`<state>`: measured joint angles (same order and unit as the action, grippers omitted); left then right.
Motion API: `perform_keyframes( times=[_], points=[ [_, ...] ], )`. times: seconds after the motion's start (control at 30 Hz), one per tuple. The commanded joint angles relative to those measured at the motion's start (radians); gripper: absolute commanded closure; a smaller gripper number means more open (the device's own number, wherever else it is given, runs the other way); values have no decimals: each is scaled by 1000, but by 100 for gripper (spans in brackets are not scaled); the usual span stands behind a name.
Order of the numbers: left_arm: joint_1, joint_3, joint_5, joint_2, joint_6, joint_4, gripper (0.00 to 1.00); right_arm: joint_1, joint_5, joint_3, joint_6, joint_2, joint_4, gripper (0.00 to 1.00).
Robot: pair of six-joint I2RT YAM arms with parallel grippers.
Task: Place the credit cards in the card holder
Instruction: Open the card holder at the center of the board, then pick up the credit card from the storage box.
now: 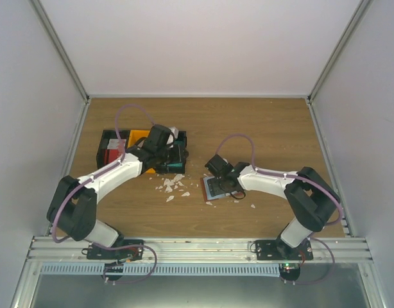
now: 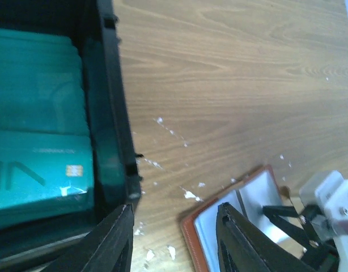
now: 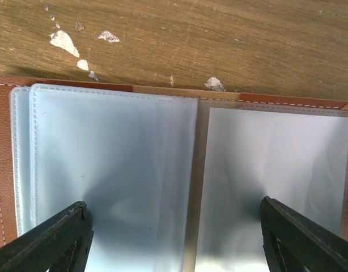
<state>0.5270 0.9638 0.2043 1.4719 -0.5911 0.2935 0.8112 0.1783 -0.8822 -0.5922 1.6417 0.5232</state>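
The card holder [image 1: 213,188] lies open on the wood right of centre, a reddish-brown leather wallet [image 3: 4,170] with clear plastic sleeves. My right gripper [image 3: 174,204] hangs just above it, jaws spread wide over both halves and gripping nothing. Teal credit cards [image 2: 38,164] lie stacked in a black bin [image 2: 114,113] at the left. My left gripper [image 2: 175,209] hovers by that bin's right wall, open with only bare table between its fingers. In the left wrist view the card holder [image 2: 247,204] shows at the lower right, the right gripper's fingers [image 2: 281,212] resting over it.
An orange bin [image 1: 139,136] and a red compartment [image 1: 111,156] sit beside the black bin at the left. White scraps [image 1: 171,186] litter the wood between the bins and the wallet. Grey enclosure walls close in the table on three sides.
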Motion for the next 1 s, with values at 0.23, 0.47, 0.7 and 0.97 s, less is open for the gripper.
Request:
perform_keyframes(
  times=[0.23,0.47,0.7,0.97],
  points=[
    [-70,167,-136,148,136,115,63,-52,-1,-64,40,-112,29,24],
    [-74,212,-225,150,146,145,64,-80,-75,-100,123,-169,-24,28],
    [-88,68,-249,-29,50,85,57,-83,-230,-246,311,-119,-52,31],
    [-188,-172,-173,-290,-85,44,42,-65,-369,-539,553,68,-26,37]
  ],
)
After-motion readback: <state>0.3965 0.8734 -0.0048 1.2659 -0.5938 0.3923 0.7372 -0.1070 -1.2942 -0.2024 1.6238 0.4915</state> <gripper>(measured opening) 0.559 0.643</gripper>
